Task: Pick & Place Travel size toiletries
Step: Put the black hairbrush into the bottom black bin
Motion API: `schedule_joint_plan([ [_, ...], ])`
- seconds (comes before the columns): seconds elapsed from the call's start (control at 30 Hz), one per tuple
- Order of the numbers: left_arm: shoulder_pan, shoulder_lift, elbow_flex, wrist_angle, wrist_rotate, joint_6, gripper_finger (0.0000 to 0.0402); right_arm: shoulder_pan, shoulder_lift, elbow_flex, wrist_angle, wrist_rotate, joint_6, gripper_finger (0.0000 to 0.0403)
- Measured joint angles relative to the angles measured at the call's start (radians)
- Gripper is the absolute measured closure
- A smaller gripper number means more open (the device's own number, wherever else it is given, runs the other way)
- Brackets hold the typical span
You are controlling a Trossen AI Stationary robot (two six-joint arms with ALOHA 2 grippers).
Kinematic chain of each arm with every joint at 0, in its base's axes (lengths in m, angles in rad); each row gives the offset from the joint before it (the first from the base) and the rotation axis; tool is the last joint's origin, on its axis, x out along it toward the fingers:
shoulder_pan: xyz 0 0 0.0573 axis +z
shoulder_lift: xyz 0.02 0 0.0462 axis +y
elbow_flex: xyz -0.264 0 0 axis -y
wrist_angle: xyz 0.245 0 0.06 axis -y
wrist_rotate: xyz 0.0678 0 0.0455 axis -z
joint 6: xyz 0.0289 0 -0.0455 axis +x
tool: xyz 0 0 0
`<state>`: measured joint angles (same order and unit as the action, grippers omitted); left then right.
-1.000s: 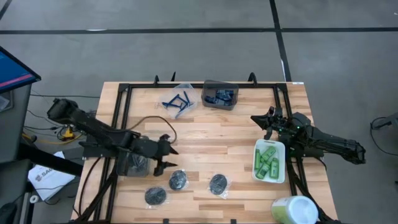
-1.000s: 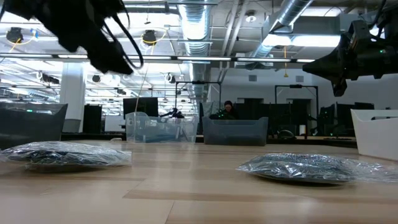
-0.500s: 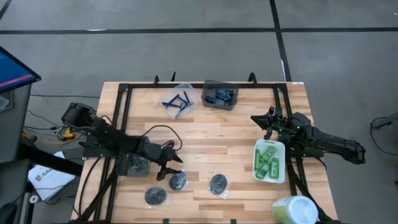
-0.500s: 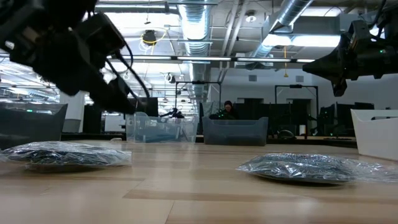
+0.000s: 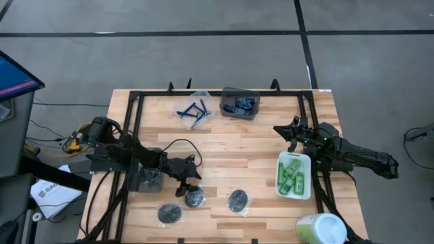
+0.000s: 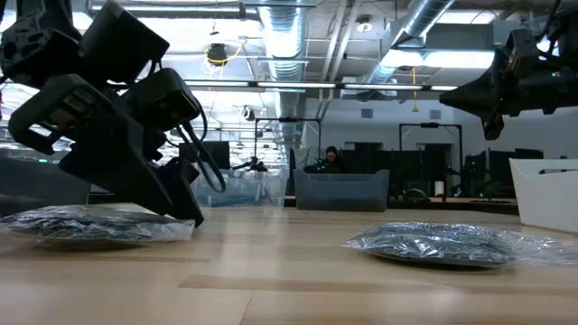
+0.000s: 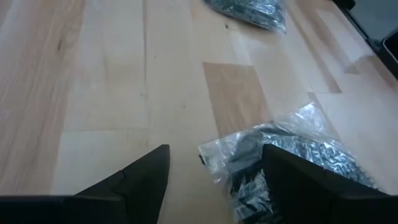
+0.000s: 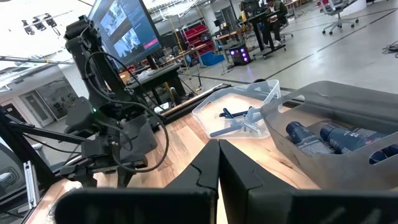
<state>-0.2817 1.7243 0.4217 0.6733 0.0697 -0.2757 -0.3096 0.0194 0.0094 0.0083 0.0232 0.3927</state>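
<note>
Three dark round discs in clear wrap lie on the wooden counter (image 5: 224, 152). The left pincer (image 5: 189, 188), jaws spread wide, straddles the edge of the middle disc (image 5: 195, 197); the second disc (image 5: 169, 213) lies near it, the third disc (image 5: 238, 200) just beyond. The right pincer (image 5: 283, 131), fully closed and empty, hovers near the white rectangular tray (image 5: 307, 195) holding several bright green mini bottles (image 5: 292, 175).
</note>
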Motion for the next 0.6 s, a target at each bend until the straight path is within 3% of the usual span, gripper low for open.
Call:
schedule_joint_plan([
  [0.2, 0.000, 0.002, 0.000, -0.009, -0.001, 0.044, 0.0191, 0.000, 0.000, 0.000, 0.000, 0.000, 0.000, 0.0403],
  [0.6, -0.003, 0.003, 0.000, -0.017, 0.082, 0.082, 0.0383, 0.000, 0.000, 0.000, 0.000, 0.000, 0.000, 0.0403],
])
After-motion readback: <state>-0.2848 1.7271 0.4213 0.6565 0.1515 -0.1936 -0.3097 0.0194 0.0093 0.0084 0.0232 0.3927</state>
